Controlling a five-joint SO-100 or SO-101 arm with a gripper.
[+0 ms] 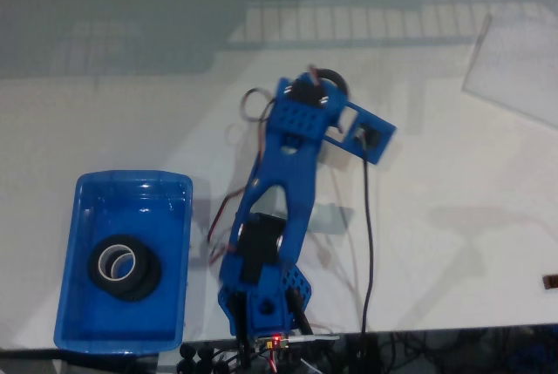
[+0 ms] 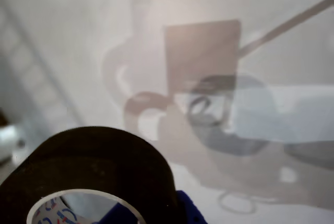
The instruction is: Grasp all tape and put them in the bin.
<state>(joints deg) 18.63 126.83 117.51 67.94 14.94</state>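
In the fixed view, my blue gripper [image 1: 320,88] is at the far end of the arm, shut on a black roll of tape [image 1: 335,77] near the middle of the table. The wrist view shows this roll [image 2: 94,166] close up at the lower left. Its whitish core is visible, and blue fingers [image 2: 185,211] sit inside and beside its wall. The bin [image 1: 78,217], a bright blue tray, lies at the lower left, well away from the gripper. It holds two black rolls [image 1: 122,267] that overlap each other.
A translucent sheet [image 1: 514,69] lies at the back right. A black cable [image 1: 366,243] runs from the wrist camera mount [image 1: 368,136] to the table's front edge, where wires bunch around the arm's base [image 1: 261,304]. A small dark object [image 1: 551,281] sits at the right edge.
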